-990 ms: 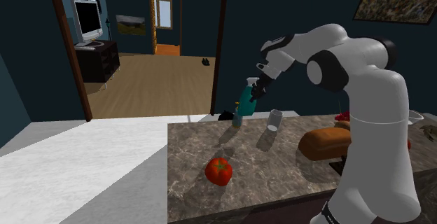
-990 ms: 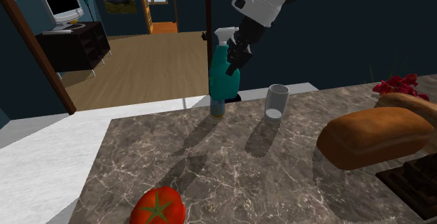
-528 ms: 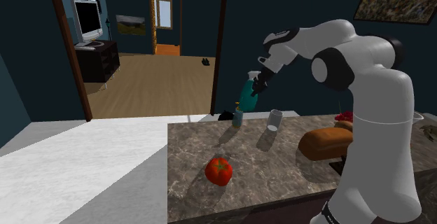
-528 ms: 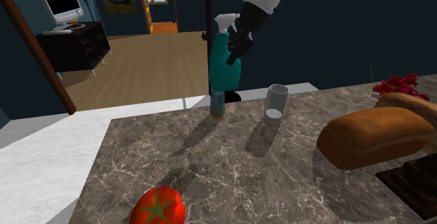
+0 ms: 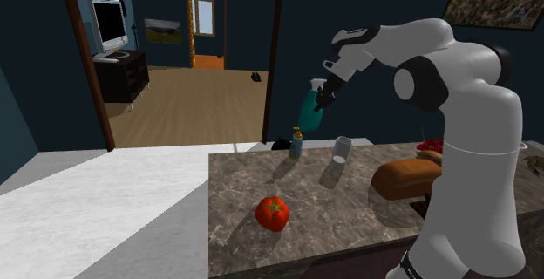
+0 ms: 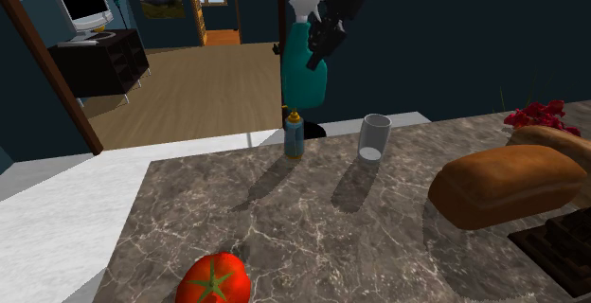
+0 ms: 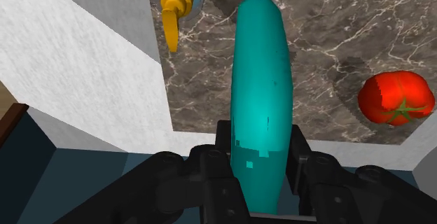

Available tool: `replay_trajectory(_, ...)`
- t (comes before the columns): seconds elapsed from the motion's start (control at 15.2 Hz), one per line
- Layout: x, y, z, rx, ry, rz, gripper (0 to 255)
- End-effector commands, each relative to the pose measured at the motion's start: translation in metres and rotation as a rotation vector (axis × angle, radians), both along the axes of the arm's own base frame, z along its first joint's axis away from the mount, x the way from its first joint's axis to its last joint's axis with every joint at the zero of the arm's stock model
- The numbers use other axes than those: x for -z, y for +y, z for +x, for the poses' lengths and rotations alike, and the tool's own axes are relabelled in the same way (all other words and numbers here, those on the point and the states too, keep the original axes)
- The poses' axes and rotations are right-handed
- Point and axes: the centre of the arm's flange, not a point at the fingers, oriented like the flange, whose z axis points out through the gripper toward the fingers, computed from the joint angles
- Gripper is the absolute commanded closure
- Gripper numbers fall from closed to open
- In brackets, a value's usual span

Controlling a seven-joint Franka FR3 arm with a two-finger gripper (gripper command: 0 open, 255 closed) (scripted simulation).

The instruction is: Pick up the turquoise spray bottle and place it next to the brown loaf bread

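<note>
1. The gripper was pinching the turquoise spray bottle near its top, one finger clamped on each side, so the pick-up looked done to me.
2. The bottle hung well above the marble counter, over a small yellow-capped bottle, with a glass near that.
3. I'd call this the carry step. Next it'd need to swing toward the second exterior view's right, clear the glass, then come down beside the brown loaf.
4. A second earlier the bottle's base was down level with the small bottle. It had climbed since, and nothing else had moved.
</note>
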Motion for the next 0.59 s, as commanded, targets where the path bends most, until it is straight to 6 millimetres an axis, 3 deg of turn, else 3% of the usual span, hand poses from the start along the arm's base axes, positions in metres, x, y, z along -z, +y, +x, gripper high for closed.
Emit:
replay_trajectory(0.0, -0.01, 0.0, 0.0, 0.0, 0.0, 0.0, 255)
replay_trajectory(0.53, -0.053, 0.0, 0.0, 0.0, 0.0, 0.0, 255)
